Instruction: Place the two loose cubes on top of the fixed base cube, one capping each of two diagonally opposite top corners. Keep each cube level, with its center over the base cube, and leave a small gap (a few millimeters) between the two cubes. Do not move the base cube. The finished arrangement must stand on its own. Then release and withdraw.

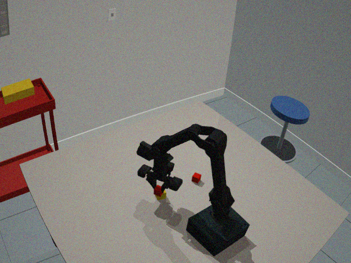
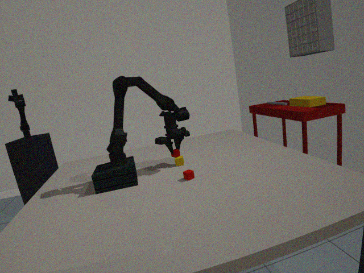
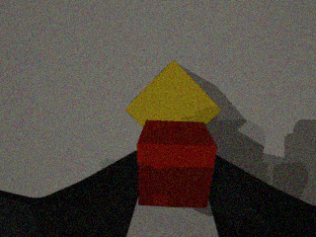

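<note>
The held red cube (image 1: 158, 190) (image 2: 176, 153) (image 3: 176, 165), clamped between our jaws, partly hides the yellow cube (image 1: 161, 195) (image 2: 179, 161) (image 3: 173, 96), seemingly just below.

In my wrist view, the red cube (image 1: 158, 190) (image 2: 176, 153) (image 3: 176, 165) hides the yellow cube's (image 1: 161, 195) (image 2: 179, 161) (image 3: 172, 96) near corner; I can't tell whether they touch. The picture's edge cuts off my tool's fingers.

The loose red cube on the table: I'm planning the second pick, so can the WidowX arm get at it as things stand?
Probably not yet: the pincer is shut on the other red cube. Otherwise, nothing seems to block the loose red cube.
</note>
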You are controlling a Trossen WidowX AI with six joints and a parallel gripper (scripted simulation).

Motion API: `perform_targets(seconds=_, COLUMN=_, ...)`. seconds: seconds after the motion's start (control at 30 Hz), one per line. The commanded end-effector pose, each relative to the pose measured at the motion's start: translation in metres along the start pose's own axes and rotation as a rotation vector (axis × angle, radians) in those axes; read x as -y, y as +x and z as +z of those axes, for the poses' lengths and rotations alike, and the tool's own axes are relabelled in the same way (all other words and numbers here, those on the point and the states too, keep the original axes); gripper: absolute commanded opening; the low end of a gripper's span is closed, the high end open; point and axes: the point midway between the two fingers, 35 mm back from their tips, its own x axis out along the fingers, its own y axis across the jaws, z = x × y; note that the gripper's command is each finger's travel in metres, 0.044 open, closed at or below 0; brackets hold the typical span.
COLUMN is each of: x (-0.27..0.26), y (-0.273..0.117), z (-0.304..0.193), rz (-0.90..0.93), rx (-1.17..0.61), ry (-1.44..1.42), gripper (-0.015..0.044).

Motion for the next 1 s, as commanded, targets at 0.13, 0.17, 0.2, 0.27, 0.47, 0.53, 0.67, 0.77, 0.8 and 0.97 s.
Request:
perform_targets(seconds=0.13, x=0.000, y=0.000, z=-0.001, rz=0.002, rx=-0.004, ry=0.002, gripper=0.0105)
perform_targets(seconds=0.17, x=0.000, y=0.000, z=-0.001, rz=0.002, rx=-0.004, ry=0.002, gripper=0.0105)
perform_targets(seconds=0.2, x=0.000, y=0.000, z=-0.001, rz=0.002, rx=-0.004, ry=0.002, gripper=0.0105)
perform_targets(seconds=0.27, x=0.000, y=0.000, z=-0.001, rz=0.002, rx=-0.004, ry=0.002, gripper=0.0131)
perform_targets(seconds=0.47, x=0.000, y=0.000, z=-0.001, rz=0.002, rx=-0.004, ry=0.002, gripper=0.0205)
perform_targets(seconds=0.53, x=0.000, y=0.000, z=-0.001, rz=0.002, rx=-0.004, ry=0.002, gripper=0.0205)
perform_targets(seconds=0.67, x=0.000, y=-0.009, z=0.000, rz=0.000, rx=0.000, ry=0.000, gripper=0.0205)
perform_targets(seconds=0.77, x=0.000, y=-0.013, z=0.000, rz=0.000, rx=0.000, ry=0.000, gripper=0.0205)
perform_targets(seconds=0.8, x=0.000, y=-0.014, z=0.000, rz=0.000, rx=0.000, ry=0.000, gripper=0.0205)
perform_targets(seconds=0.97, x=0.000, y=-0.021, z=0.000, rz=0.000, rx=0.000, ry=0.000, gripper=0.0205)
